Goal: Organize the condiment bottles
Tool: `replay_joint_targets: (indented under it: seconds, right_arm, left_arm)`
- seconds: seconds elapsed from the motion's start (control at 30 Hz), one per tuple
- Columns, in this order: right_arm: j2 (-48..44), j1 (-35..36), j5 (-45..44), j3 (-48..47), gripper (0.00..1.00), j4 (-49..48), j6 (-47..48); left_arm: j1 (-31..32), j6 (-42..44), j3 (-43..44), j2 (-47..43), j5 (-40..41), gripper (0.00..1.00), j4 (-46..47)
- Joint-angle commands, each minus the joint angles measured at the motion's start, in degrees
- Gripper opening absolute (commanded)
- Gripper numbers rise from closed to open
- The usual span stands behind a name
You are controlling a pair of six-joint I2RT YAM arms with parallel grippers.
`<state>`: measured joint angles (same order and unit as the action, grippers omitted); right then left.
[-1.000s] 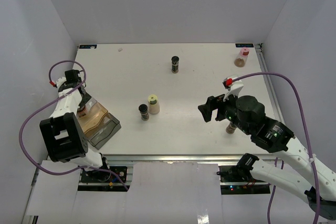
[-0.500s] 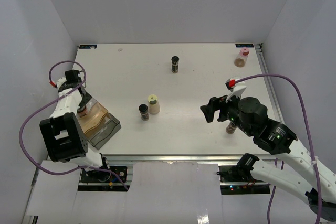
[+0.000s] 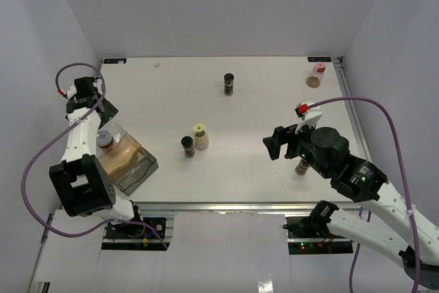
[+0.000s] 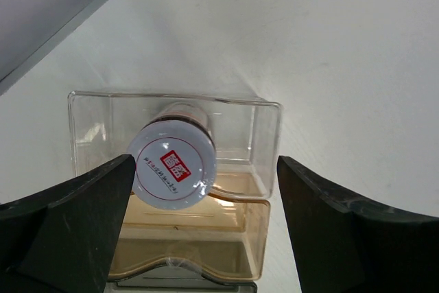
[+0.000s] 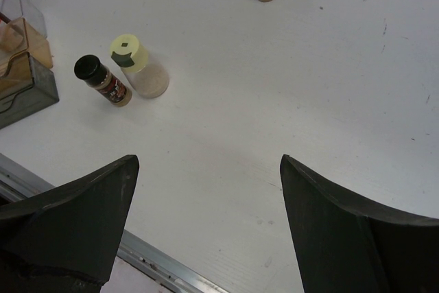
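Observation:
A white-capped jar (image 4: 175,166) stands in the clear end compartment of the organizer box (image 4: 264,142), also seen in the top view (image 3: 104,141). My left gripper (image 4: 206,162) is open and empty above it, clear of the jar; in the top view it (image 3: 101,108) sits just beyond the box. A black-capped jar (image 3: 187,146) and a yellow-capped jar (image 3: 200,136) stand side by side mid-table, and both show in the right wrist view (image 5: 103,80) (image 5: 137,66). My right gripper (image 3: 274,145) (image 5: 209,162) is open and empty over bare table to their right.
The box (image 3: 130,162) has clear, amber and grey compartments at the left front. A black-capped bottle (image 3: 228,84) stands far centre, a pink-capped one (image 3: 316,75) far right. Another jar (image 3: 301,167) stands partly hidden under my right arm. The table's front rail (image 5: 158,265) is close.
My left gripper has let go of the white-capped jar in the clear compartment and pulled up and back toward the far left. The right arm barely shifted.

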<state>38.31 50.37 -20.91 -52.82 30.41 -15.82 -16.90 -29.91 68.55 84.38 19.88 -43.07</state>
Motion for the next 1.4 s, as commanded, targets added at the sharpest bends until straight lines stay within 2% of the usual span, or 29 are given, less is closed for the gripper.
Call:
replay_joint_targets:
  seconds: [0.0,0.1,0.2,0.4,0.53,0.63,0.97,1.37]
  right_arm:
    - [0.32,0.17,-0.5,-2.07,0.9,-0.57,1.01]
    - [0.42,0.17,0.11,-1.46,0.9,-1.28,0.82]
    - [0.61,0.09,0.25,-0.5,0.9,-2.14,0.7]
    - [1.45,0.11,0.89,0.38,0.9,-2.64,0.61]
    - [1.05,0.17,0.48,1.36,0.9,-2.55,0.77]
    - [0.55,0.17,-0.17,2.34,0.9,-3.15,0.71]
    - [0.44,0.17,-0.2,3.51,0.9,-3.94,0.61]
    - [-0.4,0.17,-1.83,2.63,0.9,-2.73,1.23]
  left_arm:
    - [-0.24,7.34,6.96,-4.89,-15.61,0.95,-1.48]
    - [0.82,10.61,8.85,-5.06,-29.72,0.95,-1.02]
    - [5.01,11.35,7.72,-6.54,-35.11,0.94,0.95]
    - [23.56,12.04,4.57,-7.5,-30.97,0.91,3.78]
    - [30.89,11.43,1.42,-8.52,-29.21,0.89,5.33]
    - [33.88,11.37,-0.66,-8.89,-29.36,0.88,6.49]
    - [41.92,13.65,1.54,-2.47,-26.25,0.88,7.21]
    - [46.35,12.83,4.84,4.92,-21.16,0.88,6.27]
